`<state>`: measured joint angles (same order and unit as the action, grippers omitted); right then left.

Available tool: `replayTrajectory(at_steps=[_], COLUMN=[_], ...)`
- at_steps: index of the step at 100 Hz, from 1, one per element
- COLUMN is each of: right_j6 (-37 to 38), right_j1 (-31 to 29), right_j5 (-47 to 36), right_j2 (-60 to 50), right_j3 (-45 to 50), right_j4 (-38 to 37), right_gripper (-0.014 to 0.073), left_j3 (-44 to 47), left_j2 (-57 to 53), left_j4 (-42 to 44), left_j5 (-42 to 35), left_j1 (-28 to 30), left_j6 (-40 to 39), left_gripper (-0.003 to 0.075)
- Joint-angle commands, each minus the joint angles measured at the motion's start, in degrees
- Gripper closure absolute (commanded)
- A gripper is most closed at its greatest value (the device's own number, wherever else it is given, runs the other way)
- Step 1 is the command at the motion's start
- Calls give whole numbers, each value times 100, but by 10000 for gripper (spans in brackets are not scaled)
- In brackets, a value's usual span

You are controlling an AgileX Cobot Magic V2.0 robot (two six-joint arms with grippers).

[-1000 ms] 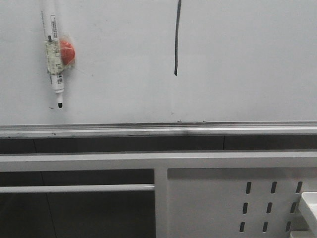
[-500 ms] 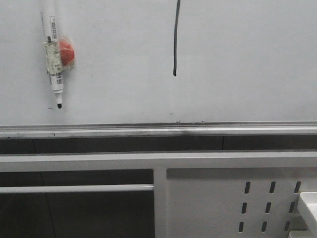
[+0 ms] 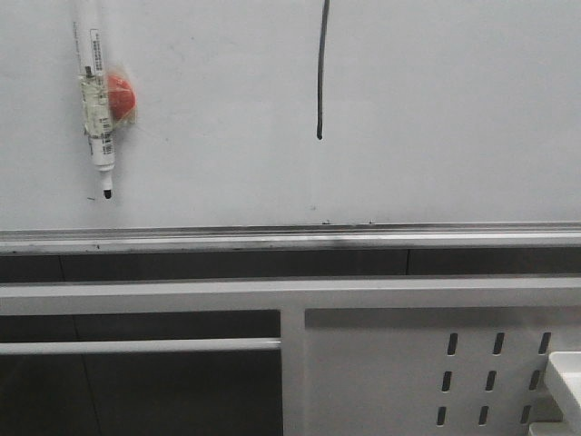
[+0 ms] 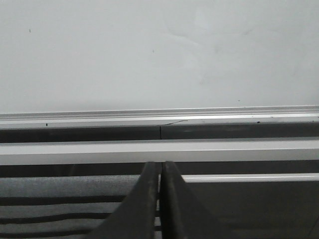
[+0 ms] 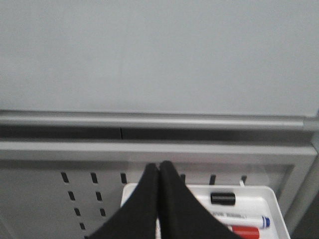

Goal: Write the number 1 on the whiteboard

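Note:
The whiteboard [image 3: 436,109] fills the upper half of the front view, with a silver rail [image 3: 290,238] along its lower edge. On it runs the number 1 [image 3: 321,73], a thin black, slightly curved vertical stroke that leaves the view at the top. A white black-tipped marker pen [image 3: 94,100] hangs on the board at the left beside a red magnet [image 3: 121,95]. No gripper shows in the front view. My left gripper [image 4: 160,164] is shut and empty, below the whiteboard [image 4: 159,50]. My right gripper [image 5: 159,165] is shut and empty, below the whiteboard [image 5: 159,50].
Below the rail stands a white metal panel with slotted holes [image 3: 427,363]. Under my right gripper a white tray [image 5: 274,196] holds a black cap [image 5: 223,198], a blue-capped marker [image 5: 249,219] and a red object [image 5: 245,232].
The front view has drifted slightly; the pen and stroke sit very slightly further left in the frame. Nothing on the board has moved.

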<state>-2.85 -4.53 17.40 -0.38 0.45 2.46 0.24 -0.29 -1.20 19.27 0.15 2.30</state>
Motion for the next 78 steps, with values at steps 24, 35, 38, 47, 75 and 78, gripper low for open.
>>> replayTrajectory(at_steps=[24, 35, 38, 47, 75, 78], right_j6=[21, 21, 21, 21, 21, 21], right_j1=[-127, -127, -127, -127, -127, -127], right_j5=[19, 19, 19, 19, 19, 19], right_j2=[-129, -129, -129, -129, -129, -129], right_j3=[83, 83, 83, 83, 83, 83], right_j4=[-202, -246, -246, -246, -246, -246], right_gripper=[652, 652, 652, 652, 652, 652], left_j3=[203, 203, 203, 203, 203, 203], left_j2=[-132, -132, -132, -132, -132, -132], left_j4=[-58, -58, -58, -58, -58, -58], left_j5=[-361, -361, -361, -361, -361, -361], left_j1=[-44, -44, -44, -44, -44, -44], left_j6=[14, 14, 14, 14, 14, 14], left_gripper=[740, 740, 740, 740, 740, 740])
